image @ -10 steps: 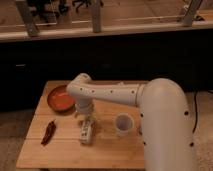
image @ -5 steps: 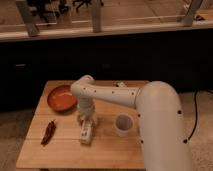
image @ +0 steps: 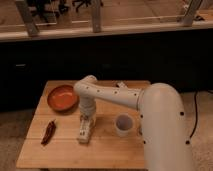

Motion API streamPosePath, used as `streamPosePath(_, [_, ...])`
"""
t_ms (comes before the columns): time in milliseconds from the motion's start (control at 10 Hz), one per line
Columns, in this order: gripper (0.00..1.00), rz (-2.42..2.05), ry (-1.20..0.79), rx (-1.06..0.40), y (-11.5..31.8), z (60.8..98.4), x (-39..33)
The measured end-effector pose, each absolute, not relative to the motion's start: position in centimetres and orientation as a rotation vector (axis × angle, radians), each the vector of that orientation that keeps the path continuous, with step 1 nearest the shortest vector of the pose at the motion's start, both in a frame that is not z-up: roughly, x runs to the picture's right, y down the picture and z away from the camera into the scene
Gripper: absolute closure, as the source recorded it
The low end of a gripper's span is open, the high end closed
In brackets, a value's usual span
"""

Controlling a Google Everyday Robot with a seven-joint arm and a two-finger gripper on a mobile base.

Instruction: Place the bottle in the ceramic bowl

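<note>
Bottle [image: 84, 131] flat on the table [image: 65, 150], gripper [image: 86, 120] right over it!
Its long axis runs near-to-far, far end under the gripper, ceramic bowl [image: 62, 97] beyond-left; finger state: nearly closed.

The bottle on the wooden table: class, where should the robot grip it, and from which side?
The bottle lies flat, long axis running front to back. Grip its mid-body across the narrow width, from directly above, where the hand hangs. The ceramic bowl sits to the rear-left.

Whitish bottle [image: 84, 130] lies under gripper [image: 86, 121], near orange-red bowl [image: 62, 97].
</note>
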State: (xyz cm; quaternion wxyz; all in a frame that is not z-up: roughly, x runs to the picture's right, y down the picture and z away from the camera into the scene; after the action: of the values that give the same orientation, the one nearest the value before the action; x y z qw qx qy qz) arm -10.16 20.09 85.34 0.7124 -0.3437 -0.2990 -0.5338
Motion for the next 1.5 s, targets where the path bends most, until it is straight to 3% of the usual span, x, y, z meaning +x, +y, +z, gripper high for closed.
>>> streamPosePath(1100, [1.00,-1.158,-0.639,-0.683,15.6,82.0,-9.6])
streamPosePath(1500, [1.00,-1.154,-0.634,-0.637,12.2,78.8,-9.7])
